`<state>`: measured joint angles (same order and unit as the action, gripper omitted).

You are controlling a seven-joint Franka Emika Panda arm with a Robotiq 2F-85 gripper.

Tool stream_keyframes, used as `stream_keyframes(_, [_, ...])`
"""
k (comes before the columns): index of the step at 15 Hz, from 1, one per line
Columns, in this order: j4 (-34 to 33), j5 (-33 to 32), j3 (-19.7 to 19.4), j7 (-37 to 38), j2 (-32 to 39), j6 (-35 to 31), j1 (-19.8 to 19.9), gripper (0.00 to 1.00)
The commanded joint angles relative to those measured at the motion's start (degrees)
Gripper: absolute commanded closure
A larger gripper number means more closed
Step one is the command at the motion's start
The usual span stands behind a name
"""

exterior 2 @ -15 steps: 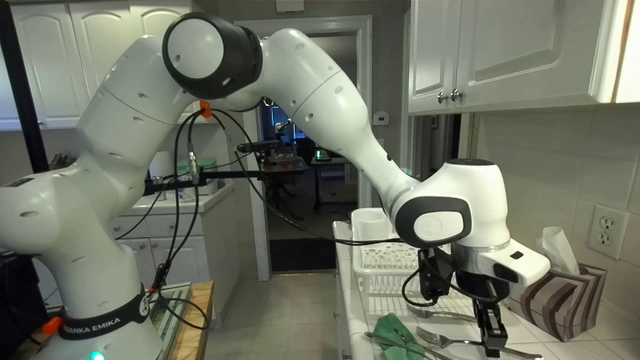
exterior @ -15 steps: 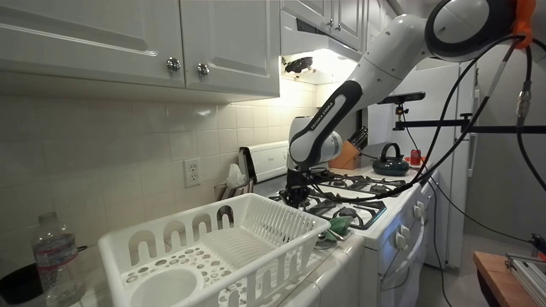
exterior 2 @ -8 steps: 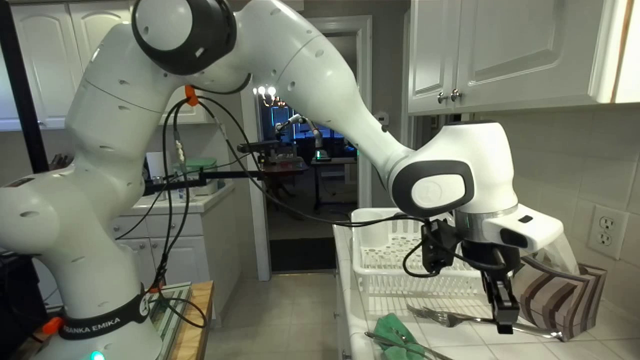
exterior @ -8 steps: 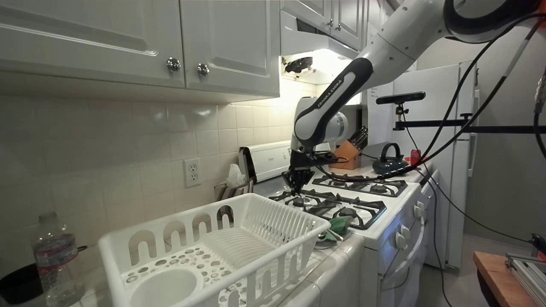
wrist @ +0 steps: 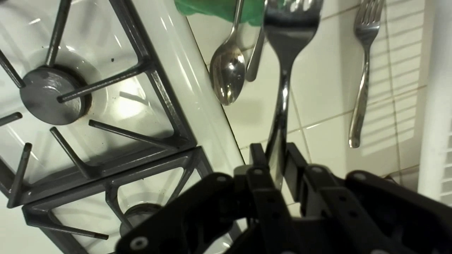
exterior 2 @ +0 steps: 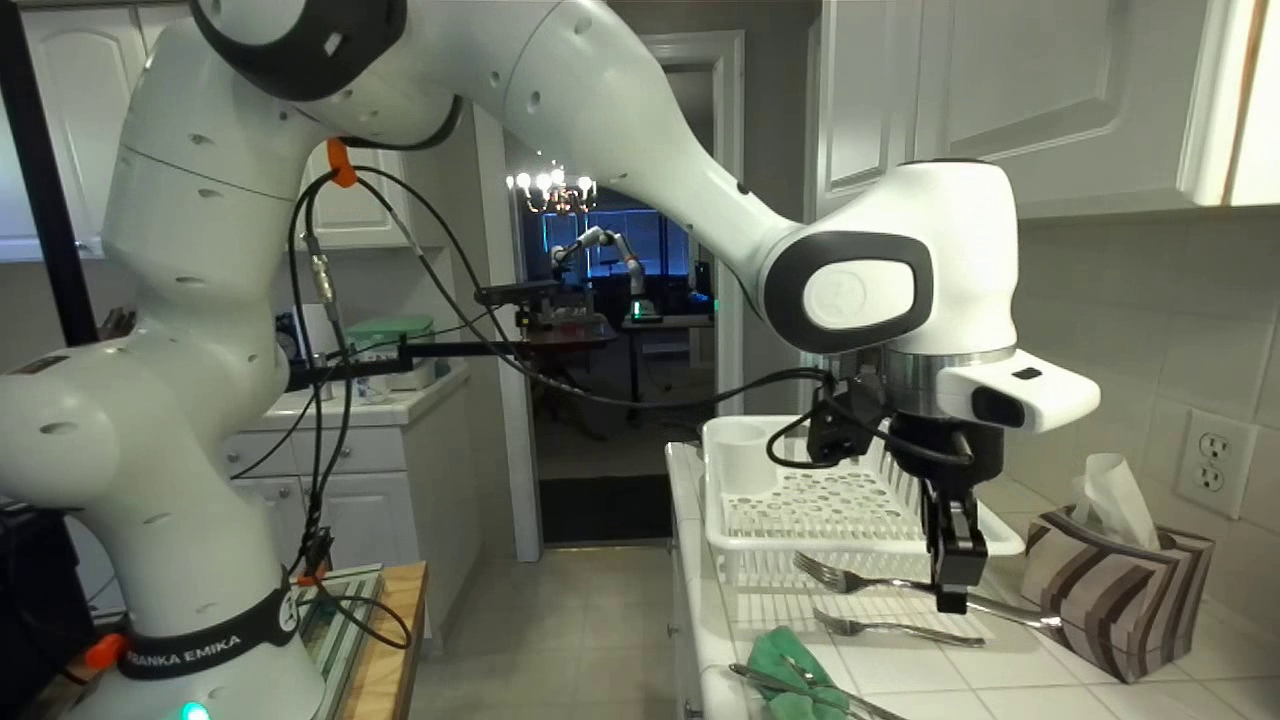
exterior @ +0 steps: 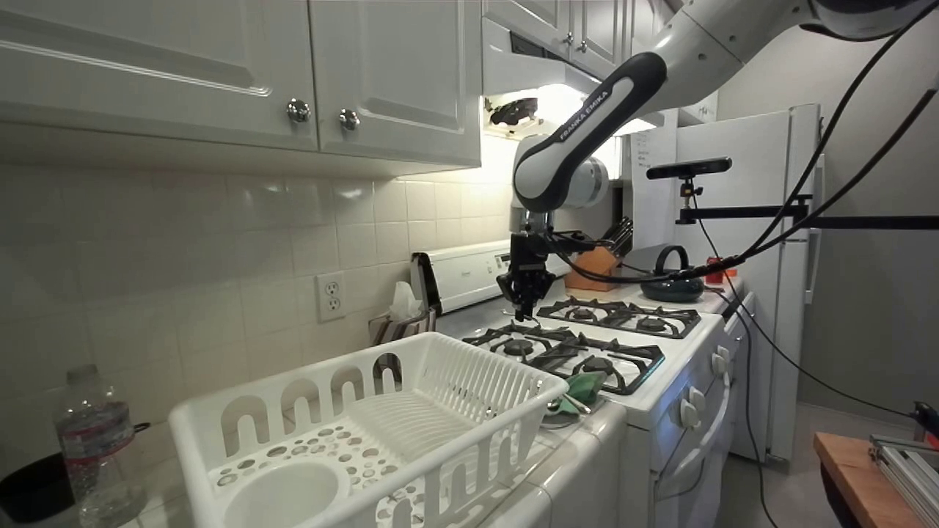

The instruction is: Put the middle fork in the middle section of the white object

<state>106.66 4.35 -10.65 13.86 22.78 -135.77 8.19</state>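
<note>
"Higher than before hangs the middle fork (wrist: 283, 91), clamped in the gripper (wrist: 277, 157), over the counter (wrist: 328, 95)."

"All visible?"

"Wrist view crops its tine tips; the gripper covers some handle. Further out, that view's edge cuts the white rack (wrist: 436, 106)."

Mixed light, dim away from the sources. In an exterior view, range hood (exterior: 510, 73) lit beneath, burnt out to white; wall tiles (exterior: 433, 202) warm close by, greyer toward the frame's left; upper cabinets (exterior: 147, 51) grey too, cabinet knobs (exterior: 298, 111) with bright glints. Bottle (exterior: 101, 447) in the lower corner soft. Also in an exterior view: far room (exterior 2: 620, 455) dark, chandelier (exterior 2: 557, 195) bulbs flaring, window (exterior 2: 655, 235) blue. Wrist view: hot glare on stovetop (wrist: 127, 102), small hard glints on spoon (wrist: 227, 70) and held fork (wrist: 284, 81), barred shadow across counter tiles (wrist: 406, 70); gripper (wrist: 277, 157) near-black, its close parts out of focus
</note>
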Motion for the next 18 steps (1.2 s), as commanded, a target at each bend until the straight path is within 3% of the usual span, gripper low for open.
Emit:
stream_keyframes(1, [2.6,-0.9,0.0,-0.1,-4.4,5.1,-0.2,0.96])
stream_keyframes(18, [5.6,0.4,4.5,1.7,-10.4,3.4,-4.2,0.96])
